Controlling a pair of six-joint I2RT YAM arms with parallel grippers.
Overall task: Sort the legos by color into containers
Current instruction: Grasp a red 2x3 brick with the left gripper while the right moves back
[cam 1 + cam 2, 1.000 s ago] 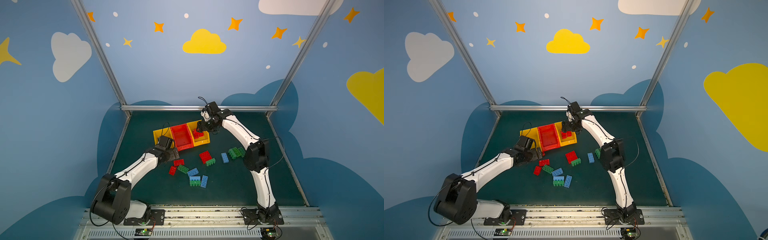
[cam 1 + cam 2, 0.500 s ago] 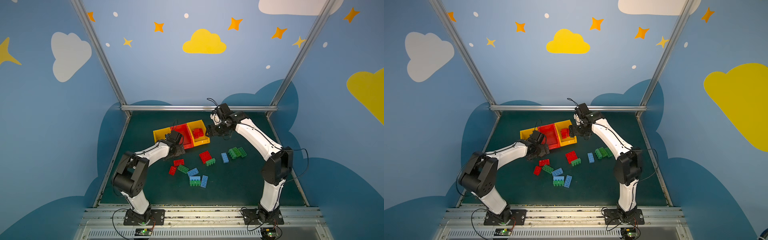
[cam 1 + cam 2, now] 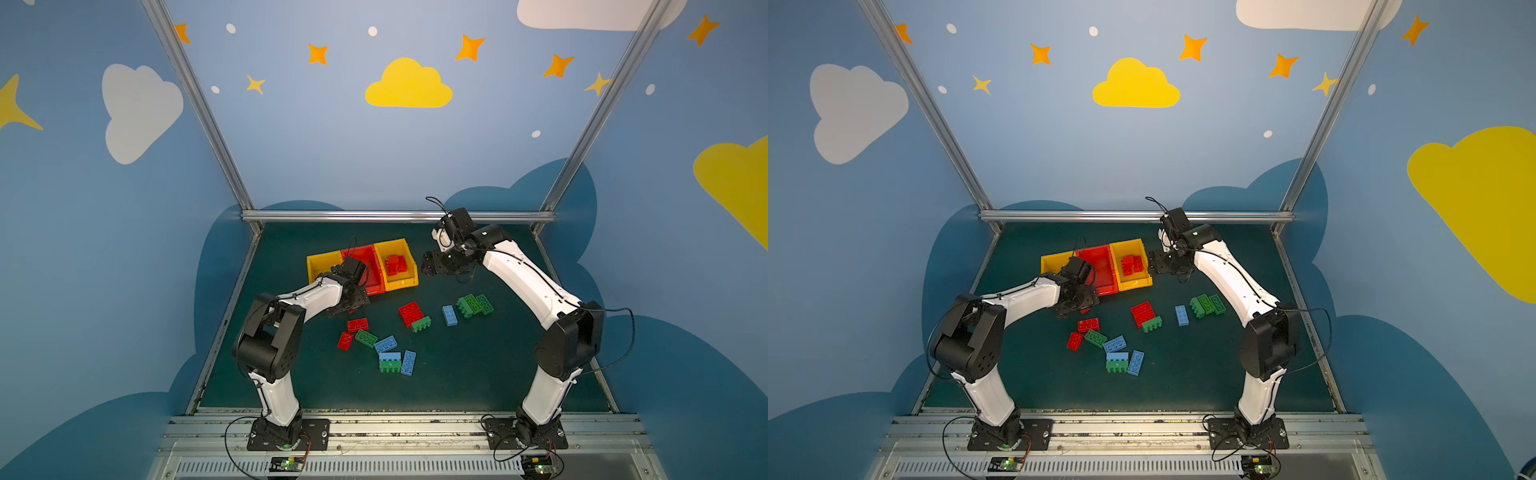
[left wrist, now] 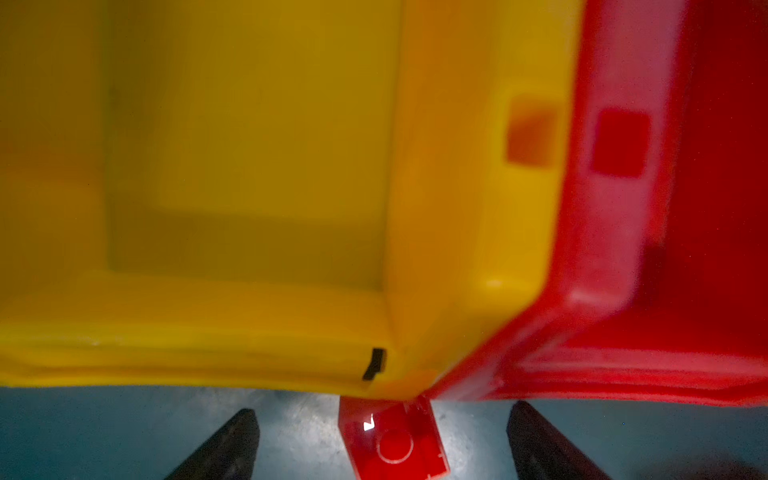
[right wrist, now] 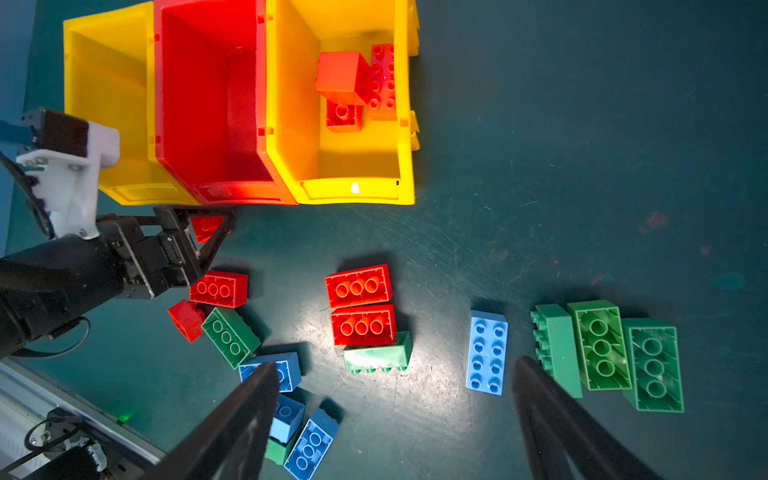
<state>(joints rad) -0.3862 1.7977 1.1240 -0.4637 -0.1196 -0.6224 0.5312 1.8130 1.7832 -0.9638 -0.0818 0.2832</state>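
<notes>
Three joined containers stand at the back: a left yellow bin (image 3: 321,262) (image 4: 249,324), a red middle bin (image 3: 371,254) (image 5: 208,104) and a right yellow bin (image 3: 409,272) (image 5: 357,191) holding red bricks (image 3: 395,265) (image 5: 353,83). Red, green and light blue legos lie loose on the mat (image 3: 498,365). My left gripper (image 3: 353,306) (image 4: 384,409) is open, low at the bins' front edge, its fingers either side of a small red brick (image 4: 392,442) (image 5: 205,226) without touching it. My right gripper (image 3: 428,266) (image 5: 395,368) hangs open and empty, right of the right yellow bin.
Loose on the mat are two red bricks (image 3: 410,312) with a green one (image 3: 421,323), a blue brick (image 3: 449,315), three green bricks (image 3: 473,305), and a nearer cluster of red (image 3: 357,324), green (image 3: 365,338) and blue (image 3: 385,344) bricks. Metal rails edge the mat.
My right gripper has moved right, off the right yellow bin. The left gripper has shifted right and down onto the small red brick at the bins' front, its elbow lowered.
</notes>
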